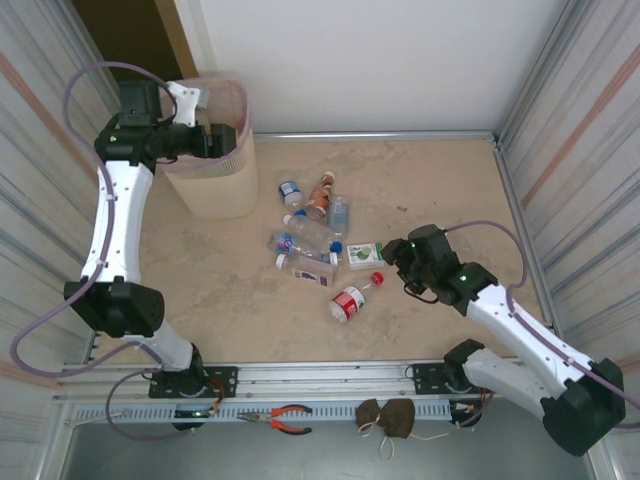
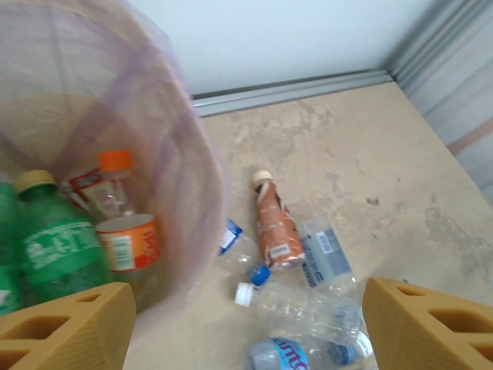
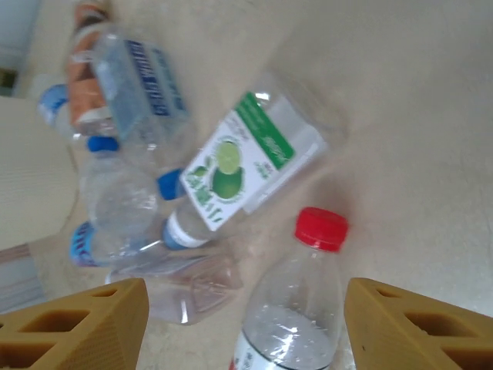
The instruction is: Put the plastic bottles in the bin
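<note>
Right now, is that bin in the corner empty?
No, the left wrist camera looks down into the bin and shows at least a green bottle and an orange-capped bottle inside.

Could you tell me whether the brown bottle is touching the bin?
Apart. The top external view shows bare floor between the brown bottle and the bin; the left wrist view agrees.

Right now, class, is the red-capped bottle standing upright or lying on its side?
Lying on its side: the red-capped bottle rests lengthwise on the table.
</note>
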Available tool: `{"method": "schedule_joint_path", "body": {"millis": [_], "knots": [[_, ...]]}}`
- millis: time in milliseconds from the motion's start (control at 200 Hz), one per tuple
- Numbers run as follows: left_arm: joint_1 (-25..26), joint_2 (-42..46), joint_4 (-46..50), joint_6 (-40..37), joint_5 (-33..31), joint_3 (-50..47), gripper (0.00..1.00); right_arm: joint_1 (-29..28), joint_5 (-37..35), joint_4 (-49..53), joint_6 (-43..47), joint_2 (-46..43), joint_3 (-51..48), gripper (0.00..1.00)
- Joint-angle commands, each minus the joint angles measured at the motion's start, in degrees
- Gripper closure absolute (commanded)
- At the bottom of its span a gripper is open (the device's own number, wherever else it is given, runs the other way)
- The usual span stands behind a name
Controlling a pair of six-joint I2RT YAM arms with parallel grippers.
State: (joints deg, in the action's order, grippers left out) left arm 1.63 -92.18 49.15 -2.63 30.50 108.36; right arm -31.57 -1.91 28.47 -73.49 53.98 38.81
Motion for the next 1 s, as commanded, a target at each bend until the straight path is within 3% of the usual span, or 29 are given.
{"method": "schedule_joint_path", "body": {"millis": [0,401,997], "knots": [[2.1,3.8,-4.1,1.7,1.0,-3.6,0.22,1.6,5.4,0.2,-3.7,2.4,-0.3,0.34],[7.0,6.7,-6.8,3.1,-0.2,-11.0,0.22,3.0,9.7,3.6,-7.3,19.0,5.0,0.40],[9.6,7.7,-8.1,3.1,-1.1,-14.6,0.22,3.7,11.5,0.7,-7.2,32.6,9.9,0.45]]}}
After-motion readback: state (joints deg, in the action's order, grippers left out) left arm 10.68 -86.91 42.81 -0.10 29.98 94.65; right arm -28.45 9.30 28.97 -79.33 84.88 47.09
